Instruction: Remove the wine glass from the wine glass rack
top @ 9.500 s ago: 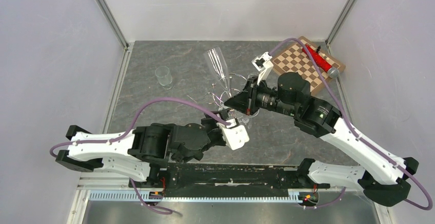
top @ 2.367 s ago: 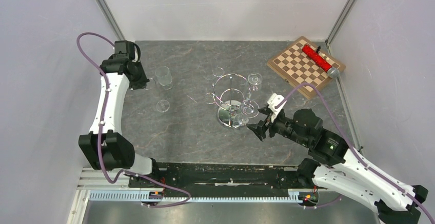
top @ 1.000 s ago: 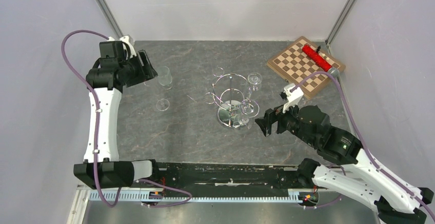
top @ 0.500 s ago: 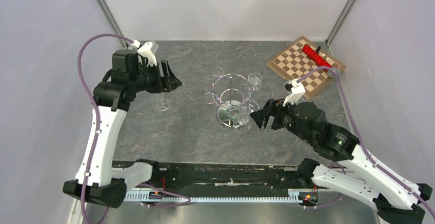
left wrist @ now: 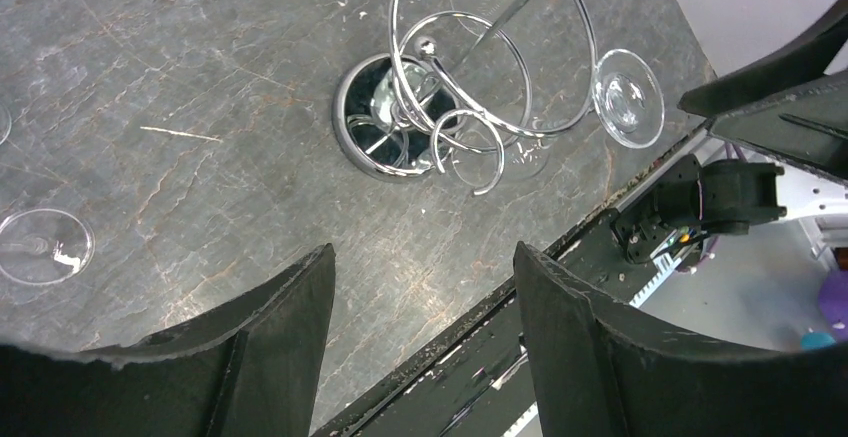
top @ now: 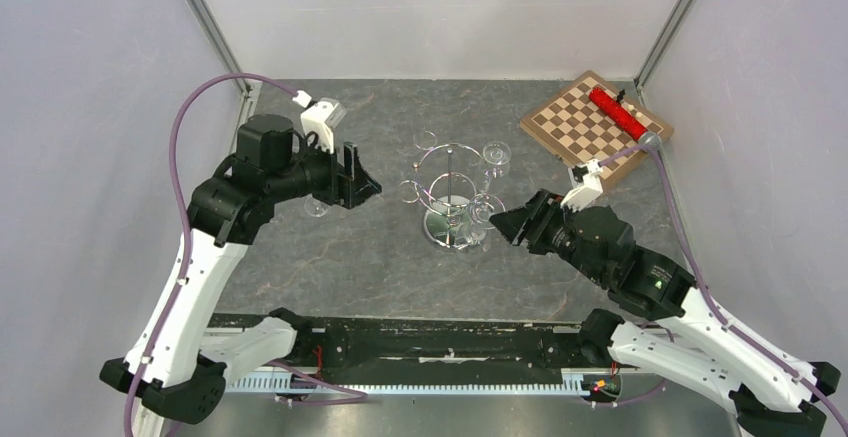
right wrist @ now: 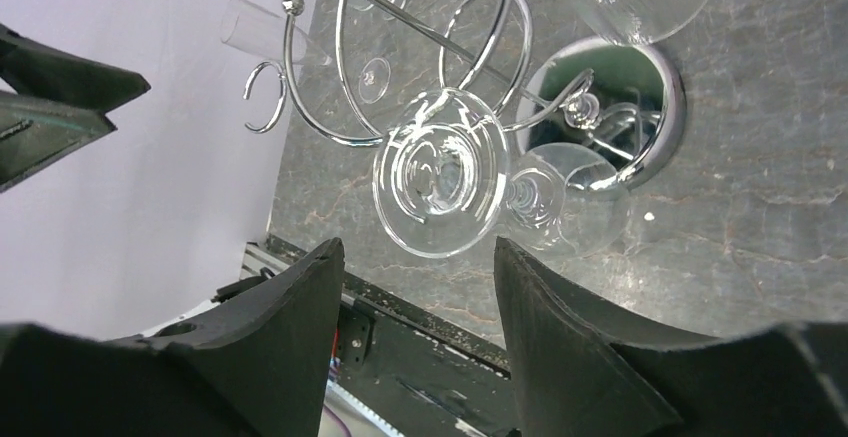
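Just ahead of the right gripper (right wrist: 415,257), the clear stemmed wine glass (right wrist: 440,172) hangs upside down from a loop of the shiny chrome wire wine glass rack (right wrist: 645,82). Its round foot faces the gap between the two black fingers (right wrist: 280,347), and its bowl sits lower, over the rim of the rack's round mirrored base. Those fingers stand apart with nothing between them; the foot lies just off their tips, and whether it touches them cannot be told. Past this glass, farther back on the same side of the rack as the right gripper, a second clear wine glass (top: 497,155) hangs from another loop. Across the rack, the left gripper (top: 362,185) is held above the grey marbled stone table (top: 380,257), pointing toward the rack and well apart from it, its jaws spread wide and holding nothing. Near the left gripper, partly hidden behind it in the overhead view, a third clear wine glass (left wrist: 40,247) rests on the table, off the rack. Well behind the right gripper, off to its right, a brown-and-cream wooden chessboard (top: 580,132) lies at the table's far corner with a red oblong object (top: 612,109) on it
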Controlling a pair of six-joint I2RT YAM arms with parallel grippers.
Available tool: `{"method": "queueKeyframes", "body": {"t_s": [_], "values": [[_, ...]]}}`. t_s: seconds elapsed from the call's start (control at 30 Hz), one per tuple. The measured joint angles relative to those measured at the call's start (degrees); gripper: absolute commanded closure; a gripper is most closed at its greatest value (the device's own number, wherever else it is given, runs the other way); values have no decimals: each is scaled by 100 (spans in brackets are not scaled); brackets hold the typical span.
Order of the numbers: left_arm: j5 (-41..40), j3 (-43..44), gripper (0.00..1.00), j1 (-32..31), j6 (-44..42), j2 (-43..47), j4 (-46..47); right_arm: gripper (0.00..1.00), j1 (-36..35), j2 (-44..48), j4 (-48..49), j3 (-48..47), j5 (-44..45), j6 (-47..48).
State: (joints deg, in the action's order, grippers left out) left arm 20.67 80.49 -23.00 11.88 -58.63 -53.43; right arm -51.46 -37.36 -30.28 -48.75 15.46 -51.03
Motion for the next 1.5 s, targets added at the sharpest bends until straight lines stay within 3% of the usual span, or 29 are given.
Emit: {"method": "queueKeyframes", "body": {"t_s": [0.3, 0.8, 1.5], "values": [[-247, -11, 28, -588, -107, 20, 2, 48, 11, 356, 179, 625, 48, -820], [-785, -140, 27, -1209, -238, 149, -2, 58, 22, 155, 1005, 1132, 160, -1561], [-1580, -216, 24, -1757, -391, 201, -33, 66, 24, -50, 1349, 1137, 262, -1679]]}}
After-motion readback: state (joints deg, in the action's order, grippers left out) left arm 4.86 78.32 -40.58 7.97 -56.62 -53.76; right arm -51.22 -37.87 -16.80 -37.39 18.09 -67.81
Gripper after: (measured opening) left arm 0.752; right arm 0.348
